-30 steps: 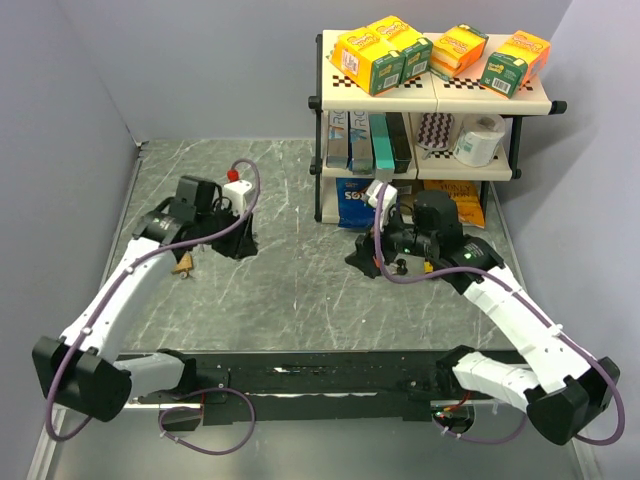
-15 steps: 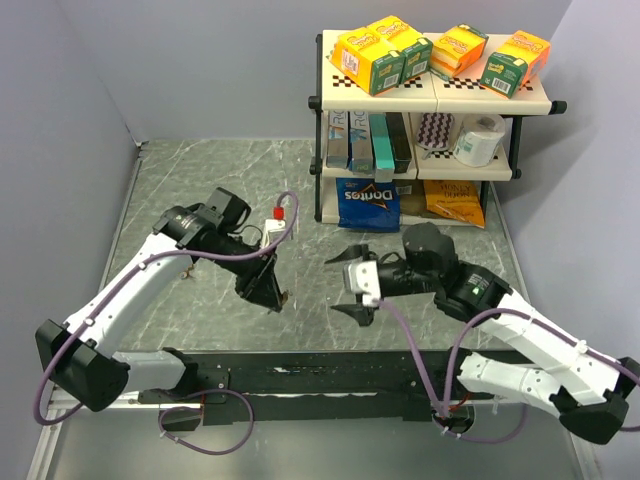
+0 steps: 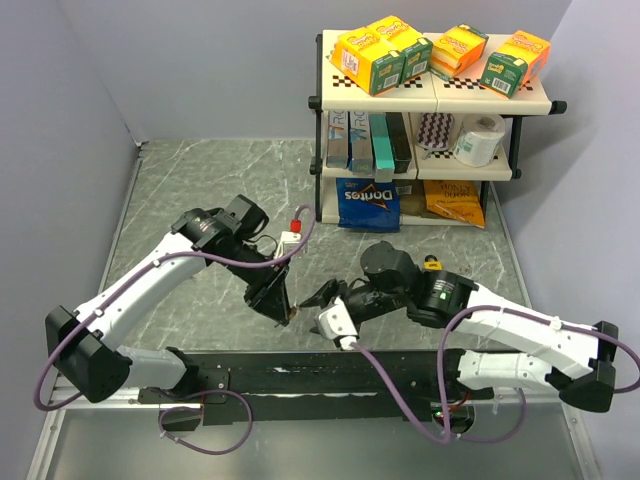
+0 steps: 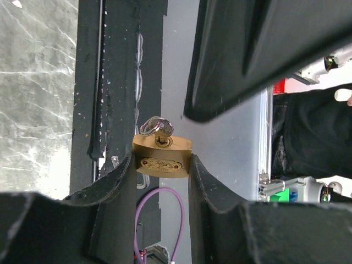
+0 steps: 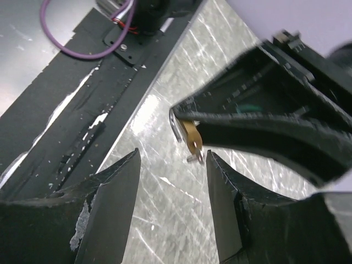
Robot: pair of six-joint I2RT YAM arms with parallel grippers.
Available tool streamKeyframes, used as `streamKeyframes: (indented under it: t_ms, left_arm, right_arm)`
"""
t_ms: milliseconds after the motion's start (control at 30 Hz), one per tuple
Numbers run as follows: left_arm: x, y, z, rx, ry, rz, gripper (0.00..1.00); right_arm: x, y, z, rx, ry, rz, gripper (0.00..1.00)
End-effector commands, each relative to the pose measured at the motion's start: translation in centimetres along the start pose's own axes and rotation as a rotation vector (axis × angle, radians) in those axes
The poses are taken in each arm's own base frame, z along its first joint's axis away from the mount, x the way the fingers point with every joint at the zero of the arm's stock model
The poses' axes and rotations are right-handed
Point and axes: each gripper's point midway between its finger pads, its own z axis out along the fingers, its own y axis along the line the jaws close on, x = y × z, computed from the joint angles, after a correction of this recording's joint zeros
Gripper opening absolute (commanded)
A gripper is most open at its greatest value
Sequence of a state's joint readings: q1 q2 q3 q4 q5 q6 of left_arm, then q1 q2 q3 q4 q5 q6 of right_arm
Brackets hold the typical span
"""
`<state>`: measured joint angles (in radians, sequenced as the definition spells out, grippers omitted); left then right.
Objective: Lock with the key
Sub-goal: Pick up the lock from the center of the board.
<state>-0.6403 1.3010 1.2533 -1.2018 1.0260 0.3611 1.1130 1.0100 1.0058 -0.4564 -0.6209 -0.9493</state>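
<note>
- Padlock (image 4: 162,160) is clamped by its brass body in the left gripper (image 3: 279,303), lifted near the front edge of the tabletop (image 3: 200,180), with the key (image 4: 156,127) seated in its keyhole.
- The right gripper (image 5: 173,158) is spread apart and empty, pointed at the key, and nothing is touched by it.
- The key's head is small: if the fingers (image 5: 118,181) are closed off-centre, it may be missed or knocked out of the keyhole.
- If the turn is made harder than the left clamp resists, the padlock may be twisted loose and dropped.
</note>
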Motion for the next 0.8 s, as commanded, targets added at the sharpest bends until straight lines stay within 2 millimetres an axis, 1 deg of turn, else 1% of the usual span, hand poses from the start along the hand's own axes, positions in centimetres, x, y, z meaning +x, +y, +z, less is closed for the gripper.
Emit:
streamKeyframes:
  t_ms: [0,133,333,433,467,533,567,633,700,733,767]
  left_arm:
    - [-1.2,-1.6,0.1,0.065,-0.022,0.034,0.01]
    - [-1.2,-1.8,0.3,0.070,-0.011,0.043,0.01]
    - [-1.1,-1.8,0.5,0.068,-0.001,0.032,0.01]
    - [-1.2,-1.8,0.6,0.067,0.000,0.032,0.01]
    - [-1.1,-1.8,0.6,0.068,0.002,0.022,0.01]
    - [-1.2,-1.6,0.7,0.063,0.001,0.016,0.01]
    - [-1.2,-1.6,0.7,0.060,0.002,0.007,0.01]
    - [-1.3,-1.3,0.8,0.056,0.002,-0.003,0.01]
    - [-1.4,-1.1,0.9,0.046,-0.001,-0.012,0.01]
    - [-1.4,-1.1,0.9,0.044,-0.003,-0.020,0.04]
    - [-1.4,-1.0,0.9,0.041,-0.001,-0.023,0.12]
  right_arm:
    - [-1.9,-1.1,0.5,0.014,-0.043,-0.094,0.58]
    - [-1.4,-1.3,1.5,-0.003,-0.023,-0.095,0.58]
    - [-0.9,-1.4,2.4,-0.020,-0.011,-0.104,0.55]
    - [-0.7,-1.5,2.7,-0.025,-0.004,-0.111,0.51]
    - [-0.7,-1.6,2.8,-0.026,-0.002,-0.114,0.48]
    - [-0.8,-1.5,3.0,-0.038,-0.001,-0.114,0.45]
    - [-0.9,-1.6,3.0,-0.036,-0.001,-0.113,0.40]
    - [-1.0,-1.7,3.1,-0.041,-0.003,-0.114,0.36]
    - [-0.9,-1.7,3.2,-0.040,0.002,-0.108,0.27]
    - [-0.9,-1.7,3.2,-0.041,0.001,-0.104,0.22]
    - [-0.9,-1.7,3.2,-0.041,0.001,-0.100,0.02]
